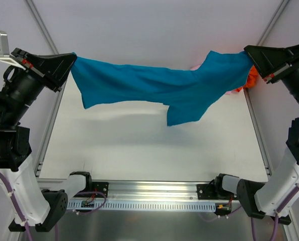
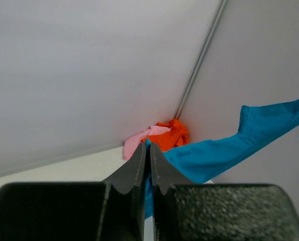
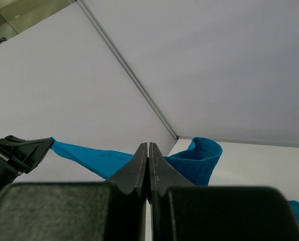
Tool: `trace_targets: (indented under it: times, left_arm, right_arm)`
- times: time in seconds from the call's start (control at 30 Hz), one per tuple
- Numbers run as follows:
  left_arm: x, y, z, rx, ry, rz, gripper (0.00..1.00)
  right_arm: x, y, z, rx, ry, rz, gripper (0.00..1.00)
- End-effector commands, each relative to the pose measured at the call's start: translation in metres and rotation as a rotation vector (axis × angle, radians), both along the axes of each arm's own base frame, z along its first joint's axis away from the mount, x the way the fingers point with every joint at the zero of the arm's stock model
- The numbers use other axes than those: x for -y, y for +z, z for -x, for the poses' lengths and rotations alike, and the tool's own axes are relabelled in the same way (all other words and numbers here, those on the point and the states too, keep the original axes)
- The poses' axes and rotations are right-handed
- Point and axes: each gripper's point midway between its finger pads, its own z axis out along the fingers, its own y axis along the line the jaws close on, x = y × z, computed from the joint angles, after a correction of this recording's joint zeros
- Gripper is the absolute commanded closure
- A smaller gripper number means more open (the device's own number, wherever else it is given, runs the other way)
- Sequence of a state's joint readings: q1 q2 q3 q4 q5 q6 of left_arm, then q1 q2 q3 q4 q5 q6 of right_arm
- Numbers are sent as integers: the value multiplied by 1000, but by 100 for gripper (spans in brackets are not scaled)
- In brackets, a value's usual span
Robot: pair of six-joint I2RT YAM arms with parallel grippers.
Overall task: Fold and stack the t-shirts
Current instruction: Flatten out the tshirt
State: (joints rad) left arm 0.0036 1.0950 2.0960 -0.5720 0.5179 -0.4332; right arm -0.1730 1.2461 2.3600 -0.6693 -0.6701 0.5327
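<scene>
Teal t-shirt aloft between both end effectors

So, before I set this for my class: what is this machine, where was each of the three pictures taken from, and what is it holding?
It is two robot arms bolted at the near edge of a white table. The wide picture looks down from above and behind them. The other two come from a camera on each wrist, looking along that arm's dark tool. The left tool and right tool are both shut on a teal shirt, stretching it in the air over the table. In the far right corner lie a crumpled orange shirt and a pink shirt.
</scene>
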Motion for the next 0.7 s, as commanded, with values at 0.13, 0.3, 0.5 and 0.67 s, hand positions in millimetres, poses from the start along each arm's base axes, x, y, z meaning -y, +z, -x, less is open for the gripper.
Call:
trace_targets:
  times: [0.13,0.3,0.5,0.67]
  left_arm:
    - [7,14,39,47,-47,-16,100]
    - [12,-2,38,11,-78,-59,100]
    - [32,6,57,31,-240,17,100]
    - [17,-36,12,-81,-119,-8,100]
  right_arm:
    - [-14,5,38,49,64,11,100]
    - [-15,-13,44,3,67,8,100]
    - [-15,-25,47,-29,55,26,100]
    - [-10,-33,32,-59,37,30,100]
